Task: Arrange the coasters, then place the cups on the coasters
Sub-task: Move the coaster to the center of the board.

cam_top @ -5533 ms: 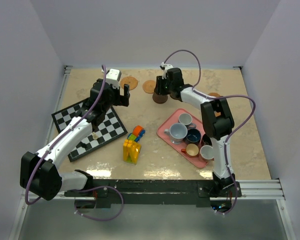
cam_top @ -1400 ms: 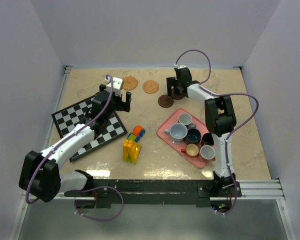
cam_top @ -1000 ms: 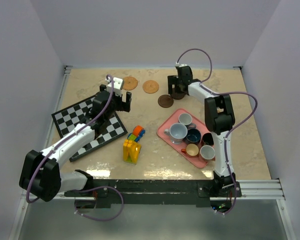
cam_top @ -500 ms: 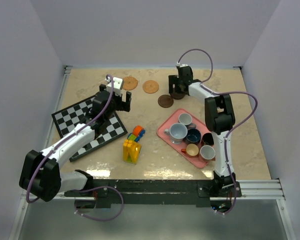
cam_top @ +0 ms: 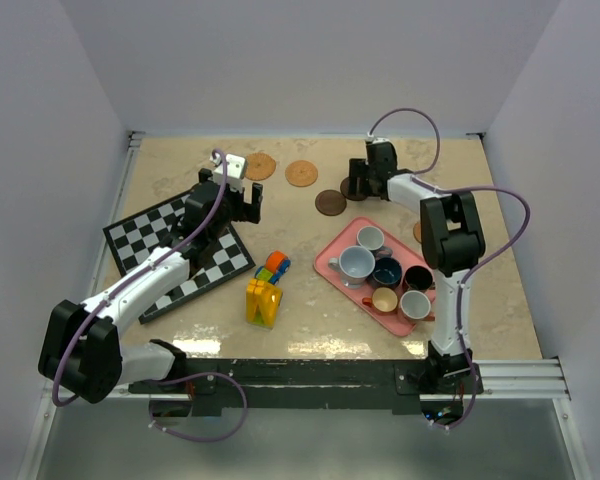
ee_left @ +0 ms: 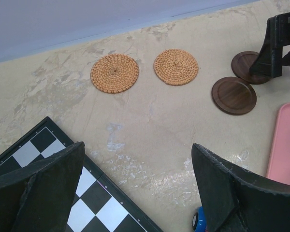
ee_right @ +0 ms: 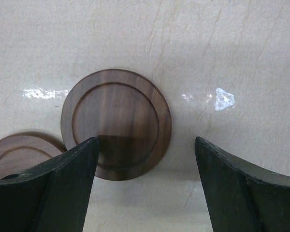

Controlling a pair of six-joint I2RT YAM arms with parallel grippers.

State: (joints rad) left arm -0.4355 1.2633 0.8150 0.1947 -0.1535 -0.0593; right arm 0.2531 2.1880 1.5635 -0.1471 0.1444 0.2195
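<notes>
Two orange-tan coasters (cam_top: 260,166) (cam_top: 301,173) lie at the far middle of the table. Two dark brown coasters (cam_top: 331,203) (cam_top: 352,188) lie just to their right, almost touching. My right gripper (cam_top: 364,186) hovers over the farther dark coaster (ee_right: 116,123), open and holding nothing, its left finger (ee_right: 63,188) over the disc's near edge. Several cups (cam_top: 355,263) stand on the pink tray (cam_top: 330,262). My left gripper (ee_left: 137,147) is open and empty above the chessboard's far corner, well short of the tan coasters (ee_left: 114,72) (ee_left: 176,66).
A chessboard (cam_top: 170,255) lies at the left under the left arm. Colourful toy blocks (cam_top: 265,290) stand near the table's middle front. The back wall runs just beyond the coasters.
My right wrist has shifted a little to the right above the farther dark coaster. The left arm and all coasters have stayed put over the last second.
</notes>
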